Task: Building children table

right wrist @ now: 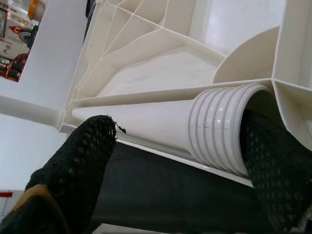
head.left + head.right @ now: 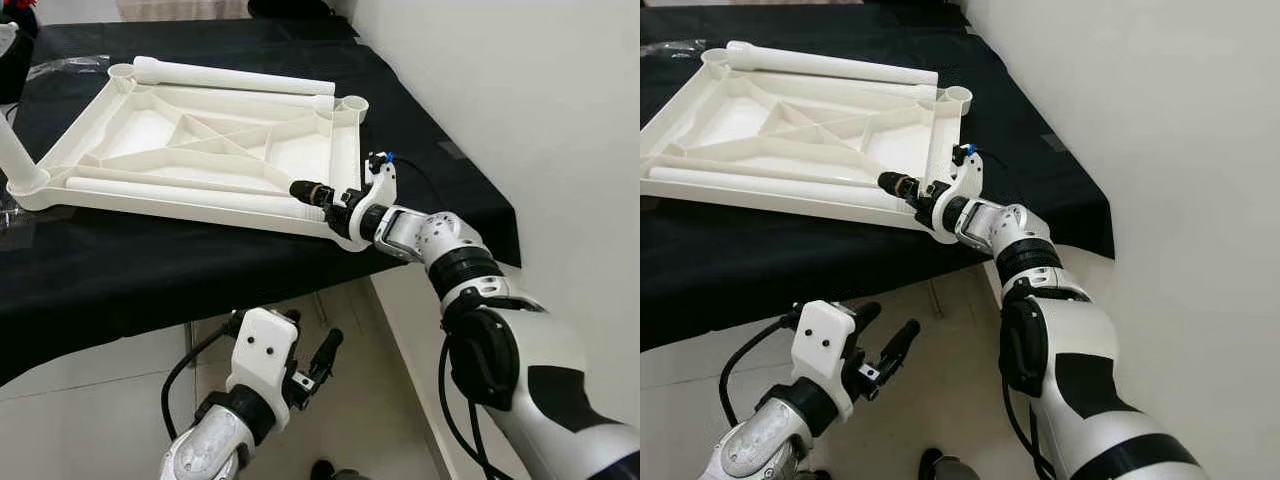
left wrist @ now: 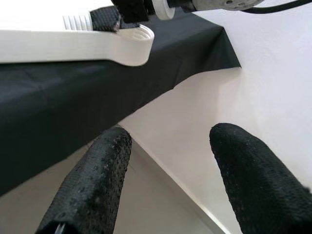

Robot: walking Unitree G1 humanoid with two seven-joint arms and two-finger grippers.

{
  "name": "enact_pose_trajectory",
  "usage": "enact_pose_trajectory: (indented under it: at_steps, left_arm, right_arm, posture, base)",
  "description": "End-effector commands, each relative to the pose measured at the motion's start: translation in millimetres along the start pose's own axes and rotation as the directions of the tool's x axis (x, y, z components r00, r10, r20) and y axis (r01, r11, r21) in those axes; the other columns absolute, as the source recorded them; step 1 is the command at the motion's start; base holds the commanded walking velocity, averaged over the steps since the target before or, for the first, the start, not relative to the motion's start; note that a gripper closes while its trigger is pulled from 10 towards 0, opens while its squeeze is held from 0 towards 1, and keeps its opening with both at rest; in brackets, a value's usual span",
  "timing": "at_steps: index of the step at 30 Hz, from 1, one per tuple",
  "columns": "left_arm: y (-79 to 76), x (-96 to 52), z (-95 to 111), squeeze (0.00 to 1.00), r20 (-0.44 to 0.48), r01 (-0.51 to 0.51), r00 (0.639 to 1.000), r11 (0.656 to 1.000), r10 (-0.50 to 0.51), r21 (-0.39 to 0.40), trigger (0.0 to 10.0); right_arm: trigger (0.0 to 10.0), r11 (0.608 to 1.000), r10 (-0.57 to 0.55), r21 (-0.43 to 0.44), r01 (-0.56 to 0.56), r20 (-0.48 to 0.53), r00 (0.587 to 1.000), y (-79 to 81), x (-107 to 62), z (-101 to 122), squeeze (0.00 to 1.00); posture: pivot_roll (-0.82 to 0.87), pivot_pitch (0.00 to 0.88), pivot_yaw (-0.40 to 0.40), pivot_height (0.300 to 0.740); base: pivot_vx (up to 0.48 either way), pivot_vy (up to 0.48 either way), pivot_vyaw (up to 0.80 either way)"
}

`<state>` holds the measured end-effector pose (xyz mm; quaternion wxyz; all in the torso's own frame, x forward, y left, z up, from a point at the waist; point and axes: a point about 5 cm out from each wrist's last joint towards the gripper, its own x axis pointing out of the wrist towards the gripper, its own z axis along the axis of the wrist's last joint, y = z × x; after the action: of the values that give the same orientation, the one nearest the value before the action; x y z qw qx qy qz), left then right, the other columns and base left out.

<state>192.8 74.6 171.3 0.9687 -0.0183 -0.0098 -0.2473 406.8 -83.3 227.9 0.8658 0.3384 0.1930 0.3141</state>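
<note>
My right gripper (image 2: 312, 192) reaches over the near right corner of the upturned white plastic table top (image 2: 150, 135), which lies ribbed side up on the black cloth-covered surface (image 2: 100, 270). My fingers (image 1: 80, 161) sit on either side of the threaded end of a long white plastic table leg (image 2: 180, 190), spread wide open. The leg lies flat inside the top along its near edge, its long axis running left to right, the ridged end pointing toward my right wrist. A second white leg (image 2: 235, 75) lies along the far edge, parallel to it. My left gripper (image 2: 300, 355) hangs below the surface's edge, fingers (image 3: 92, 185) spread and holding nothing.
</note>
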Motion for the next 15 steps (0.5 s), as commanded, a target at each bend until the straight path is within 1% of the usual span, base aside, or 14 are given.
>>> enact_pose_trajectory:
  at_steps: [1, 5, 13, 15]
  left_arm:
    - [-2.9, -3.5, -1.8, 0.0, -0.023, 0.006, 1.0, 1.0, -0.005, 0.006, 10.0]
    - [-5.1, -7.6, -1.4, 0.0, -0.03, 0.004, 1.0, 1.0, -0.004, 0.0, 10.0]
    - [-8.8, -11.4, 2.3, 0.0, -0.031, 0.002, 1.0, 1.0, -0.002, -0.008, 10.0]
    - [-4.7, -9.3, 10.0, 0.0, 0.002, -0.023, 1.0, 1.0, 0.023, 0.02, 10.0]
  right_arm:
    - [10.0, 1.0, 0.001, 0.017, 0.0, -0.057, 0.998, -4.6, 0.9, -11.7, 0.0]
    - [10.0, 0.999, 0.034, 0.003, -0.034, -0.09, 0.995, -3.4, 1.7, -16.3, 0.0]
    - [10.0, 0.998, 0.067, 0.008, -0.067, -0.085, 0.994, 0.8, 3.8, -16.5, 0.0]
    - [10.0, 0.997, 0.079, -0.001, -0.079, -0.088, 0.993, 2.8, 4.7, -16.6, 0.0]
  posture:
    - [0.1, 0.287, -0.156, 0.74]
    - [0.09, 0.301, -0.16, 0.74]
    - [0.09, 0.324, -0.167, 0.74]
    - [0.09, 0.333, -0.171, 0.74]
  base:
    - [0.0, 0.0, 0.0]
    - [0.0, 0.0, 0.0]
    - [0.0, 0.0, 0.0]
    - [0.0, 0.0, 0.0]
